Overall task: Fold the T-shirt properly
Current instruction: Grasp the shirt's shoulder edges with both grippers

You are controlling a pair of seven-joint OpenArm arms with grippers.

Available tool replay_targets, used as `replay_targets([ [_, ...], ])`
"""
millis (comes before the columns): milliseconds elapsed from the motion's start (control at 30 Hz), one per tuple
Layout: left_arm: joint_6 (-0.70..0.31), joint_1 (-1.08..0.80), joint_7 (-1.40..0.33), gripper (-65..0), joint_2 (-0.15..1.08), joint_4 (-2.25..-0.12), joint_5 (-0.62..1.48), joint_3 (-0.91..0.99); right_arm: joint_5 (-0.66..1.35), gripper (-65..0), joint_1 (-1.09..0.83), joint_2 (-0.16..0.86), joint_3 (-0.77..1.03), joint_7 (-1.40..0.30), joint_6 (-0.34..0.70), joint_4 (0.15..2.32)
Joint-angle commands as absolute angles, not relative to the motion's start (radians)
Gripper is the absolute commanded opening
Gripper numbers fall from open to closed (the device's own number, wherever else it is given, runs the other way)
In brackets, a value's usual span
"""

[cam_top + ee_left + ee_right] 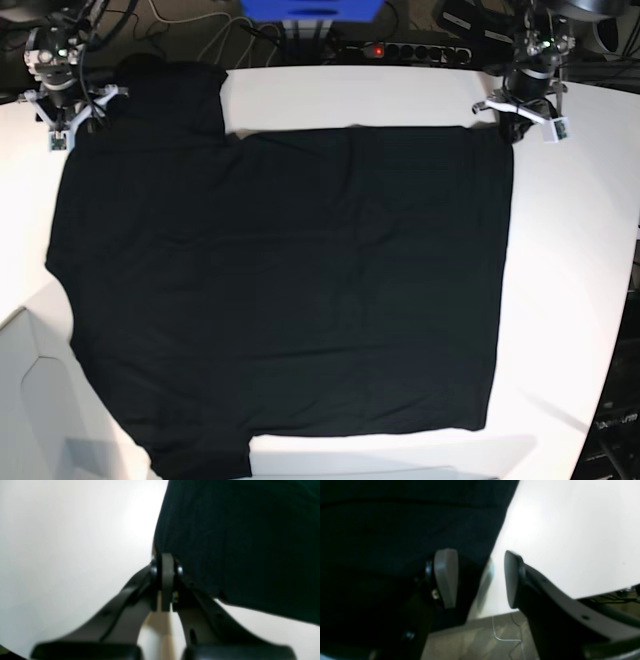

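Risk sits mainly at the far corners of the shirt (280, 290), which lies spread flat across the white table (570, 250), one sleeve off the near left edge. The left gripper (166, 580) has its jaws pressed together at the shirt's edge; whether cloth is actually caught between them I cannot tell, so a lift could come away empty. The right gripper (475, 580) stands spread over the other far corner, one finger (445, 577) over dark fabric, gripping nothing. If only one side rises, the shirt would probably drag askew and wrinkle.
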State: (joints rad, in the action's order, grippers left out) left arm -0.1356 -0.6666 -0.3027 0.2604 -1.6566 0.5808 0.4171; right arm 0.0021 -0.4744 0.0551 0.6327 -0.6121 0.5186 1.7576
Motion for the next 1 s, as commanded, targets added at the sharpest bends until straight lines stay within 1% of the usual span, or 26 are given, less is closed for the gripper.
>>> replay_targets([
  [0, -0.139, -0.670, -0.282, -65.0, 0.269, -1.670, 0.582, 0.424, 0.001, -34.4, -0.478, 0.065, 0.638, -0.608, 0.532, 1.751],
  [133, -0.139, -0.670, -0.282, -65.0, 0.269, -1.669, 0.582, 0.424, 0.001, -35.0, -0.478, 0.096, 0.605, -0.608, 0.532, 1.693],
  [200, -0.139, -0.670, -0.282, -65.0, 0.269, -1.669, 0.582, 0.424, 0.001, -37.5, -0.487, 0.119, 0.578, -0.608, 0.532, 1.676],
  [233, -0.137, -0.670, -0.282, -65.0, 0.269, -1.669, 0.582, 0.424, 0.001, -39.9, -0.487, 0.125, 0.573, -0.608, 0.532, 1.670],
  [300, -0.136, -0.670, -0.282, -65.0, 0.269, -1.669, 0.582, 0.426, 0.001, -47.0, -0.489, 0.125, 0.573, -0.608, 0.532, 1.673],
  [433, -0.133, -0.671, -0.282, -65.0, 0.269, -1.670, 0.582, 0.426, 0.001, -64.8, -0.484, 0.125, 0.575, -0.608, 0.532, 1.681],
  [567, -0.131, -0.673, -0.282, -65.0, 0.269, -1.678, 0.582, 0.426, 0.001, -65.0, -0.489, 0.127, 0.582, -0.608, 0.532, 1.715],
  [733, -0.130, -0.671, -0.282, -65.0, 0.269, -1.709, 0.582, 0.427, 0.001, -65.0, -0.503, 0.094, 0.627, -0.608, 0.533, 1.862],
  [867, -0.130, -0.673, -0.282, -65.0, 0.269, -1.764, 0.582, 0.427, 0.001, -65.0, -0.503, 0.084, 0.639, -0.615, 0.599, 1.963],
  [967, -0.130, -0.670, -0.282, -65.0, 0.269, -1.785, 0.582, 0.427, 0.001, -65.0, -0.493, 0.065, 0.657, -0.615, 0.601, 1.988],
])
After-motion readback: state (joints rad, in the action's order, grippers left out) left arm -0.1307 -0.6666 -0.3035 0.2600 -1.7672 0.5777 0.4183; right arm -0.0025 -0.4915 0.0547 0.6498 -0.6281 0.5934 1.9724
